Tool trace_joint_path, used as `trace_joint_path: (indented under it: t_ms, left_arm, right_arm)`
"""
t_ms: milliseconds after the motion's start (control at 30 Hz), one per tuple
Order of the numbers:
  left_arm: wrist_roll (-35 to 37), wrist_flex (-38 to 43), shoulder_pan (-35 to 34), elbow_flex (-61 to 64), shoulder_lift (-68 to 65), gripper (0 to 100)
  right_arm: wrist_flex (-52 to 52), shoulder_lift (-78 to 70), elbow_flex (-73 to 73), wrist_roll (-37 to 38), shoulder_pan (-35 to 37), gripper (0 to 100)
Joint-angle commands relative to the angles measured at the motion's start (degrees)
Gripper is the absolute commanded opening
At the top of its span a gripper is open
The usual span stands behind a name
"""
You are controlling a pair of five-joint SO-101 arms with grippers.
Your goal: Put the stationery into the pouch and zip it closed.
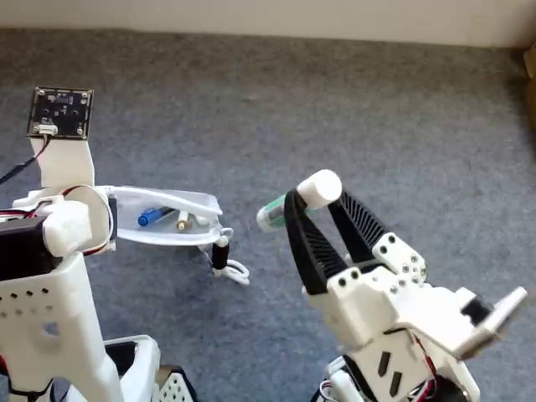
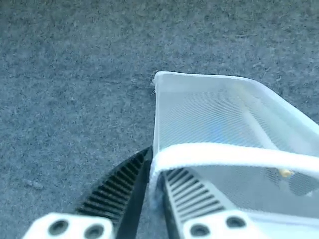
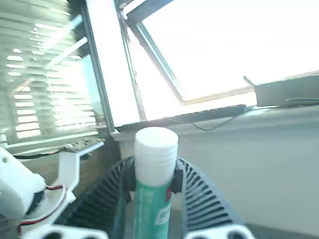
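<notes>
Up over the middle of the grey table (image 1: 335, 100), the right gripper (image 1: 314, 201) pinches a green glue stick (image 1: 322, 188) (white cap uppermost). Near the left edge, the left gripper (image 2: 152, 164) clamps the rim of the open mesh pouch (image 1: 163, 195), which has a blue pen (image 1: 155, 217) inside.

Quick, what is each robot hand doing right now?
Left hand: shut on the rim of the pouch.
Right hand: shut on the glue stick.
</notes>
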State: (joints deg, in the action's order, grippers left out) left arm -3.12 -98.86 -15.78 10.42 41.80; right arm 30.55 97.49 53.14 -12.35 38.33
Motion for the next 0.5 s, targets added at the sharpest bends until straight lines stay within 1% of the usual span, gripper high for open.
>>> trace_joint_path:
  t_ms: [0, 233, 367, 467]
  left_arm:
    - [0.6, 0.4, 1.2, -2.7, -0.7, 1]
    - [0.5, 0.2, 1.2, -2.4, -0.7, 1]
    - [0.5, 0.3, 1.2, -2.2, -0.7, 1]
    - [0.6, 0.2, 3.6, -2.3, -0.7, 1]
  right_arm:
    - [-6.2, -5.3, -3.2, -0.1, 3.8, 0.4]
    - [-16.8, -14.6, -3.5, -0.2, 5.2, 0.4]
    - [-18.3, -16.1, -3.2, -0.2, 8.8, 0.4]
    - [-20.4, -16.6, -3.1, -0.1, 11.0, 0.4]
